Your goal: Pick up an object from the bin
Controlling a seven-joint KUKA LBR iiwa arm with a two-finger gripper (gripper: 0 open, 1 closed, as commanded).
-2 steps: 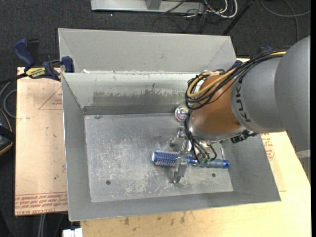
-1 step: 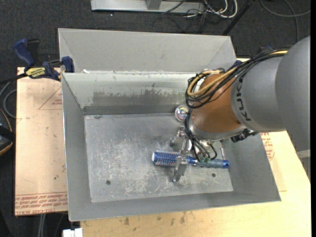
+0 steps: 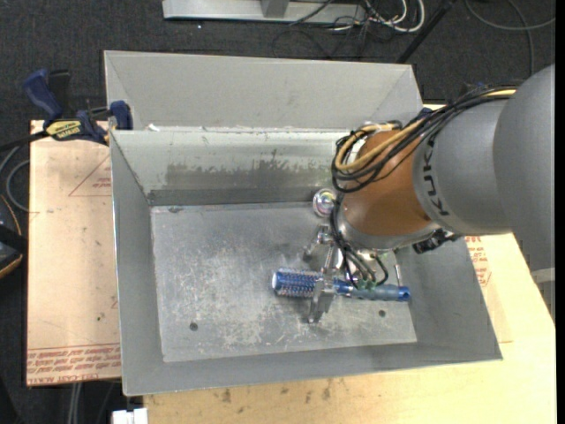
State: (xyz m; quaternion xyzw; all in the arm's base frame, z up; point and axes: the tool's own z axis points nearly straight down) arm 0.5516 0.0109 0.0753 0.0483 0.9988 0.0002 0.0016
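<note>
Gripper (image 3: 318, 281) looks spread, straddling the neck of the blue hairbrush (image 3: 291, 283), bristle head just beside it. Pinching there, it'll probably swivel and slip out.

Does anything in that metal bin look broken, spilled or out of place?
Nothing stands out. The blue brush lies flat on the scuffed floor of the bin, right of the middle, with the gripper over it. Nothing looks spilled or broken.

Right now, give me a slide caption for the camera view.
Gripper down at a blue brush lying right of centre in the grey metal bin.
</note>
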